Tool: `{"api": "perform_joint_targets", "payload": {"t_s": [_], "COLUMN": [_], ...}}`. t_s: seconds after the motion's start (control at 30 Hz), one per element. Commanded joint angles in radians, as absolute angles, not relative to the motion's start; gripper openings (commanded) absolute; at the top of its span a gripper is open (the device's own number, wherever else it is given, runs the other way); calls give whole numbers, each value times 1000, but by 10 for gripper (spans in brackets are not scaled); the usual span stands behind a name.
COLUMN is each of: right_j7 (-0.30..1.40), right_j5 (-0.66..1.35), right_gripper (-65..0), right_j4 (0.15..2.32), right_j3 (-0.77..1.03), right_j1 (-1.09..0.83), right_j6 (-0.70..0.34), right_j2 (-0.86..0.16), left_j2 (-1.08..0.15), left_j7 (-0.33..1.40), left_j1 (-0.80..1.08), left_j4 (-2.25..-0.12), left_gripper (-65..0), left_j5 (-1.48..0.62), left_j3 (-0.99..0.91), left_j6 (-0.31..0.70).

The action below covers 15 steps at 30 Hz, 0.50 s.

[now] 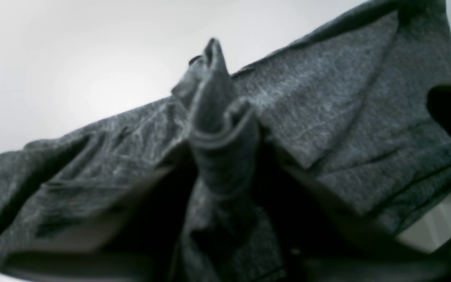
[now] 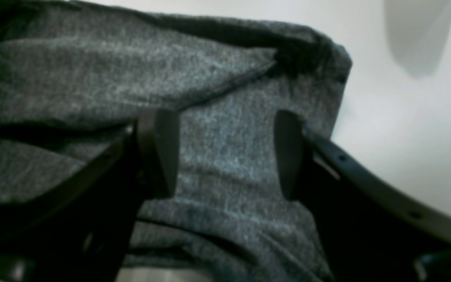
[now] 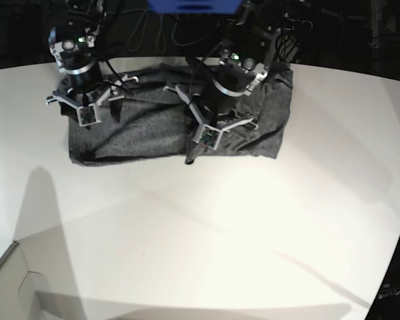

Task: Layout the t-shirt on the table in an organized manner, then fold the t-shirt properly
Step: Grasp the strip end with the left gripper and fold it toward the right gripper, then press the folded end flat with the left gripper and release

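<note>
In the left wrist view, the t-shirt [image 1: 327, 117] fills the lower and right part of the frame, and a pinched ridge of its cloth stands up at the center between the blurred dark fingers of the left gripper [image 1: 221, 164]; whether that fold is clamped or just let go cannot be told. The white table [image 1: 73, 58] shows at the upper left. In the right wrist view, the right gripper [image 2: 225, 156] hangs with its jaws wide apart and nothing between them, directly over the cloth, whose edge runs out toward bare table at the right of the frame. In the base view, the shirt lies as a long band across the top of the frame, its long axis running left to right; the right gripper [image 3: 87, 110] stands over its left end and the left gripper [image 3: 210, 133] at the lower edge near the middle. The left one looks nearer that lower edge, so the next fold probably turns on it.
</note>
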<state>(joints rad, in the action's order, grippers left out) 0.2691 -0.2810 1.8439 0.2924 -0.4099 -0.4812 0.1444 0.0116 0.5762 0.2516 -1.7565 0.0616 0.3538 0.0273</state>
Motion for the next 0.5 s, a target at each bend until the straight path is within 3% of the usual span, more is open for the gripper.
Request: {"api": "perform_joint_targets", "payload": {"t_s": [0.0, 0.2, 0.33, 0.47], "right_j7": [243, 243, 243, 243], "right_j5": [-269, -269, -269, -269], "right_gripper": [-269, -269, -269, -269], "right_j4": [1865, 1865, 1865, 1865], "right_j3": [292, 292, 292, 292], "right_j1": [-407, -407, -407, -407], "right_j6": [-481, -481, -481, -481], "right_j2": [142, 142, 142, 142], "left_j2": [21, 7, -47, -85], "left_j7": [553, 553, 553, 555], "left_j1": [251, 274, 285, 311], "left_j4": [-1785, -1905, -1992, -1949], "left_gripper": [-463, -332, -329, -329], "left_j5": [56, -12, -104, -228], "left_j3": [357, 344, 237, 45], "left_j6": [33, 33, 25, 27]}}
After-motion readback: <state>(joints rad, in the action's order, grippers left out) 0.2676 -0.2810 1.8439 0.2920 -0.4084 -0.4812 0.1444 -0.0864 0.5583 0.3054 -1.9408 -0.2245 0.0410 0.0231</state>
